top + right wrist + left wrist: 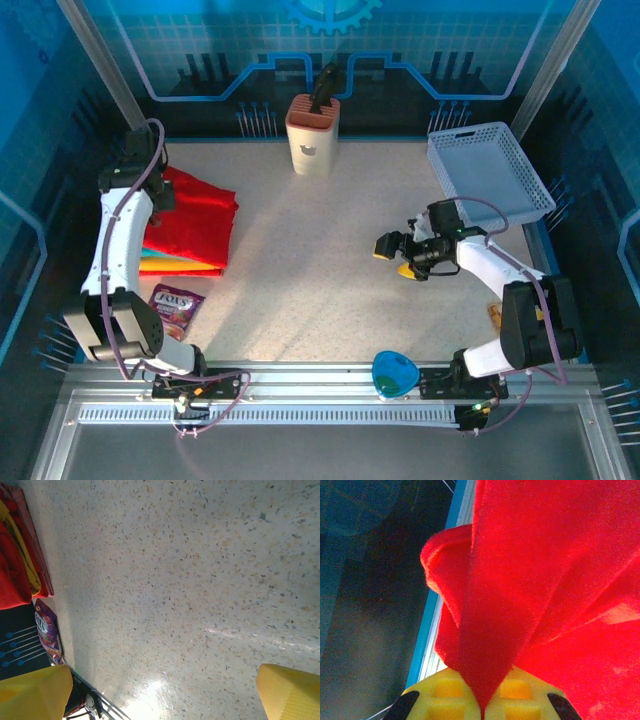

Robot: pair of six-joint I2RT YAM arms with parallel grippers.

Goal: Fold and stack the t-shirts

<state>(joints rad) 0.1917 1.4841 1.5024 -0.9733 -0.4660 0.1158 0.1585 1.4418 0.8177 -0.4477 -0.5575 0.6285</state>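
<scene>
— Red shirt (205, 215): where do we see it?
— We see it on the folded pile (180, 262), left side of the table (320, 260). Our left gripper (482, 704) pinches its cloth; our right gripper (162, 692) hangs open over mid-table.

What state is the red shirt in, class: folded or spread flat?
Folded: the red shirt lies doubled over the other shirts, an edge pinched in the shut left fingers.

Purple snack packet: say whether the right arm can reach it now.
Probably yes: the right end effector is open, and bare table lies between it and the packet beside the left arm.
</scene>
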